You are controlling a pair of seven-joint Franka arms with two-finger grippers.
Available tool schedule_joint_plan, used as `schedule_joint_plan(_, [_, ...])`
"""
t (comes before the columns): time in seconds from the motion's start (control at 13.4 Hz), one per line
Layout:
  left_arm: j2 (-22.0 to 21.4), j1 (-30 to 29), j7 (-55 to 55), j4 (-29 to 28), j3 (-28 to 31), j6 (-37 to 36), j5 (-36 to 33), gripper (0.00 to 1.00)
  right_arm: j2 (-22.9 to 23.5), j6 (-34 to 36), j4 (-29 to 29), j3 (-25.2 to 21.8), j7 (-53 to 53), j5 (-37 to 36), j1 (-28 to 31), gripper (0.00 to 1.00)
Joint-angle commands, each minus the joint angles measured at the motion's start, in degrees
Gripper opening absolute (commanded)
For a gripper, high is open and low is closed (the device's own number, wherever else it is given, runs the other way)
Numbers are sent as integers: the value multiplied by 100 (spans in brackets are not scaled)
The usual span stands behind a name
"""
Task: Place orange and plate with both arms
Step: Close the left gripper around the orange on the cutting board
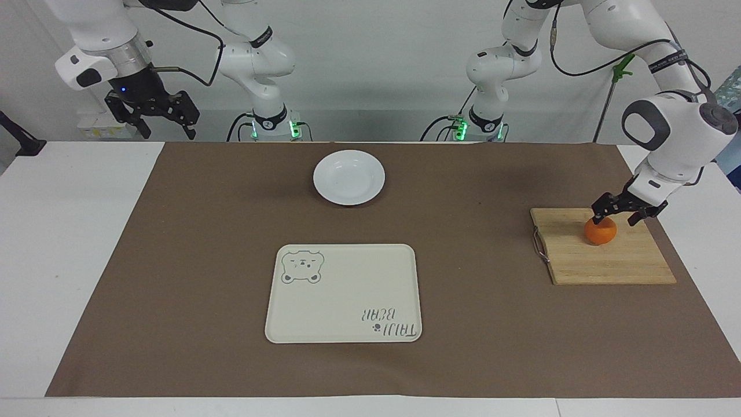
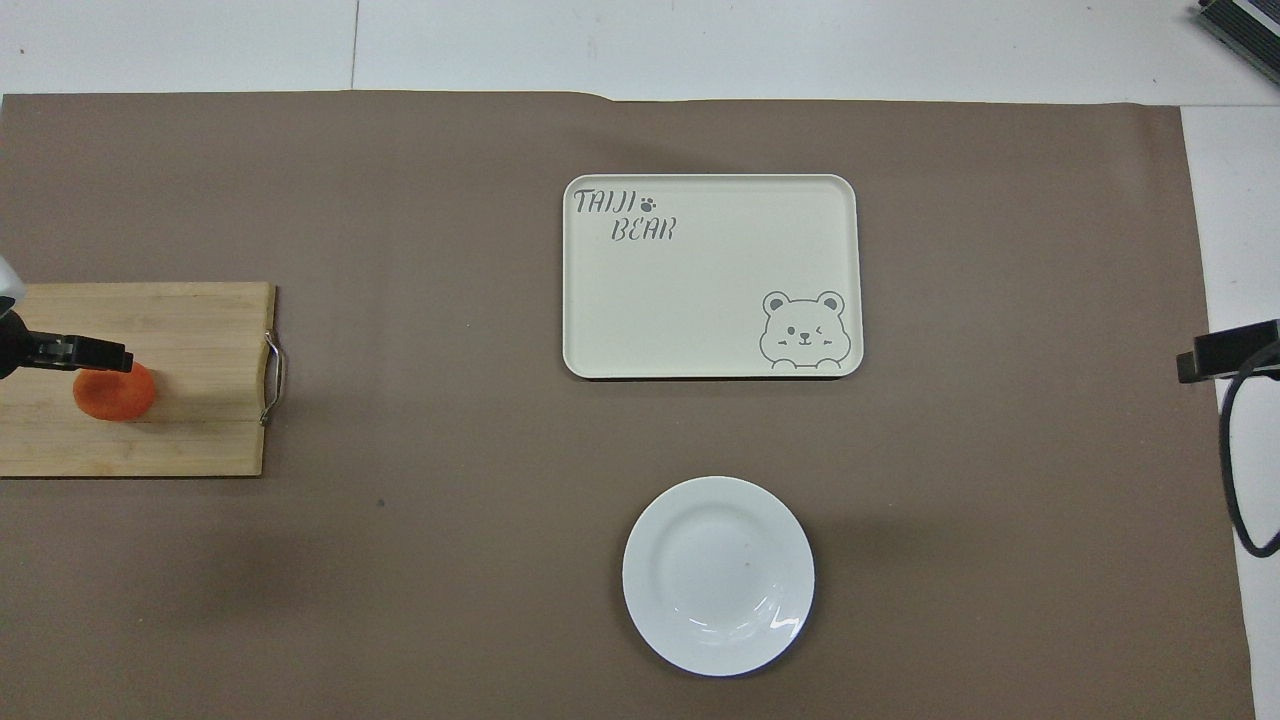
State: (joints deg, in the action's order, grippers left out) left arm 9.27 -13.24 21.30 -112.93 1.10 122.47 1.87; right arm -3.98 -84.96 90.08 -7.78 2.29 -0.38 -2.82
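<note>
My left gripper (image 1: 620, 213) hangs wide open over the orange (image 1: 600, 231) – closing off-centre could roll it off the cutting board (image 1: 602, 255)

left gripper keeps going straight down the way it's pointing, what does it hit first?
Most likely the orange: the open left gripper points down right over it on the cutting board. Whether the gripper already touches it is unclear.

Glossy white plate (image 1: 349, 176), matt brown table cover (image 1: 202, 231) — pale wooden board (image 1: 608, 260), metal handle (image 1: 539, 245).
</note>
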Motion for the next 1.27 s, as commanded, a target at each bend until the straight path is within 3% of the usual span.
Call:
schedule_joint_plan(0.0, [118,-100,102,-133,-48,338,51,100,-147,-47,168,22,-27,56,36,100])
schedule_joint_plan(0.52, [259,-179,93,-379,-31,462,-353,100,-147,-47,168,13,-35,56,36,100])
schedule_joint_plan(0.74, [242,-179,93,-414,-31,454,-362,91,-147,-47,168,22,-35,56,36,100])
schedule_joint_plan(0.82, [242,-179,93,-414,-31,454,-362,76,-147,-47,168,13,-35,56,36,100])
schedule_joint_plan(0.89, [233,-171,84,-406,-31,401,-371,50,-147,-47,168,22,-35,56,36,100])
schedule_joint_plan(0.97, [172,-118,84,-414,-31,366,-371,32,-147,-47,168,22,-35,56,36,100])
schedule_joint_plan(1.12, [-47,92,76,-371,-39,191,-380,5,-147,-47,168,22,-35,56,36,100])
schedule_joint_plan(1.19, [-126,224,76,-362,-39,103,-380,0,-147,-47,168,22,-35,56,36,100])
